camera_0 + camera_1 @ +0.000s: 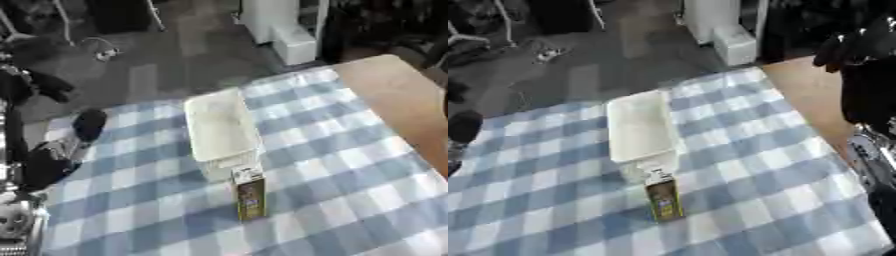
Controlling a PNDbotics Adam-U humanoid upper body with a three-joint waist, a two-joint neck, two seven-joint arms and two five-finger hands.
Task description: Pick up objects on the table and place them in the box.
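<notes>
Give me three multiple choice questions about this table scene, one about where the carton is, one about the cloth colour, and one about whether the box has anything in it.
1. Where is the carton?
A. Inside the box
B. On the cloth just in front of the box's near end
C. On the bare wood

2. What colour is the cloth?
A. Blue and white check
B. Plain red
C. Green stripes

3. What state is the box in?
A. Empty
B. Holding the carton
C. Upside down

Answers:
1 B, the carton stands on the cloth at the box's near end.
2 A, blue and white squares cover the table.
3 A, its pale floor shows bare.

The left hand hangs over the table's left edge, the right hand at the upper right.
</notes>
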